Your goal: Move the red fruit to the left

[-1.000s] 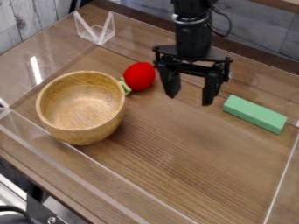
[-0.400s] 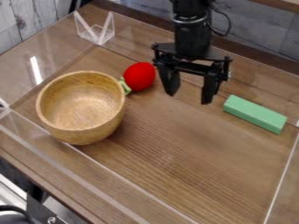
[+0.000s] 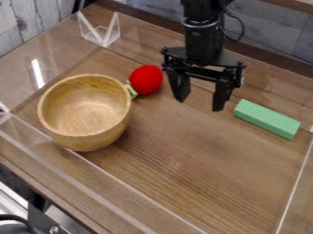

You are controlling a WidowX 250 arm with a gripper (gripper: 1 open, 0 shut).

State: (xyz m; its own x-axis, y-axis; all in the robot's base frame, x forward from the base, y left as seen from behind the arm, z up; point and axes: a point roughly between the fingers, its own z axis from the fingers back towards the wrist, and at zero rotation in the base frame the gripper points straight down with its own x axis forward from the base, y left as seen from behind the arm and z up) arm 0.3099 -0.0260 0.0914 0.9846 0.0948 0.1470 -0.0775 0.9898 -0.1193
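— Surface?
— Brown wooden table (image 3: 184,164); grey floor is seen past its edge.
— Red fruit (image 3: 146,79)?
— Located just beyond the bowl (image 3: 84,112), left of the gripper (image 3: 199,99).
— Jaws?
— Spread wide; nothing is held.

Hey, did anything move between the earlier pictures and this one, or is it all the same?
Almost nothing. The black robot gripper may have shifted a tiny bit, but I can't be sure. It took hold of nothing. The round red fruit, the round wooden bowl and the flat green rectangular block all stayed put.
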